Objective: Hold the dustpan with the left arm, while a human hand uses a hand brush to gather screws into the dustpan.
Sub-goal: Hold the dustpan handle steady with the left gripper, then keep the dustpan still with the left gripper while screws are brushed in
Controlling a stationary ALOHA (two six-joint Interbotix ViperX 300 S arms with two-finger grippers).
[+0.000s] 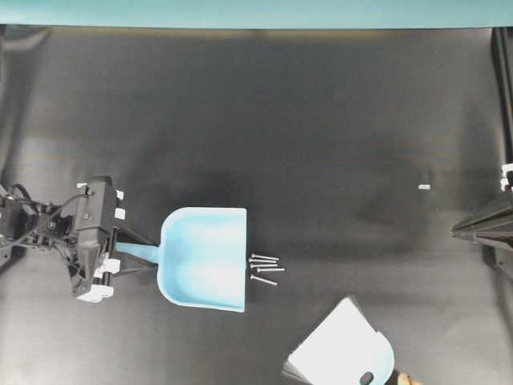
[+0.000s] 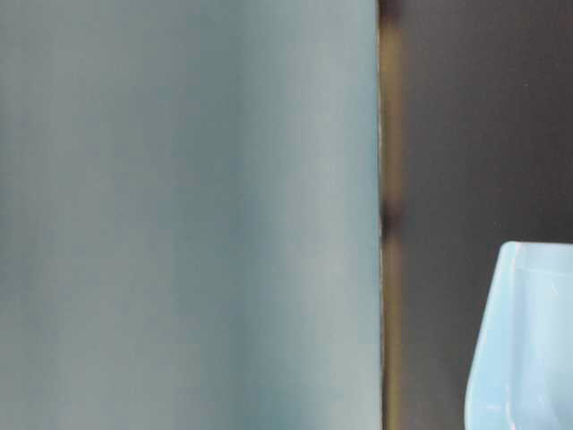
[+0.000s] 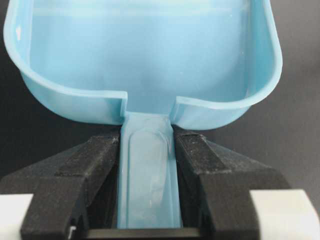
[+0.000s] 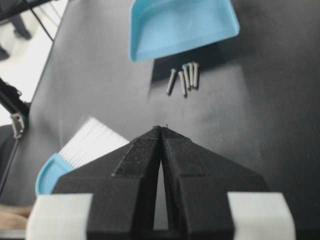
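I have the left pincer [image 1: 132, 251] reaching in at a downward slant from the left side of the counter [image 1: 321, 120], its two black fingers [image 3: 95, 160] clamped on either side of the dustpan [image 1: 204, 258] handle; my left wrist view shows the narrow handle pinched between them, just behind the pan's rounded back. The dustpan lies flat on the counter with its straight mouth pointing away from the pincer. The screws [image 1: 264, 269] lie in a small cluster just beyond that mouth, close to it but outside the pan. Past the screws, toward the near edge of the counter, I see the brush [image 1: 345, 349], white bristles fanned toward the dustpan, and only a sliver of the hand [image 1: 405, 379] behind it at the frame edge. My right pincer [image 4: 161, 128] sits well apart from the dustpan on the far side of the screws, tips together, holding nothing.
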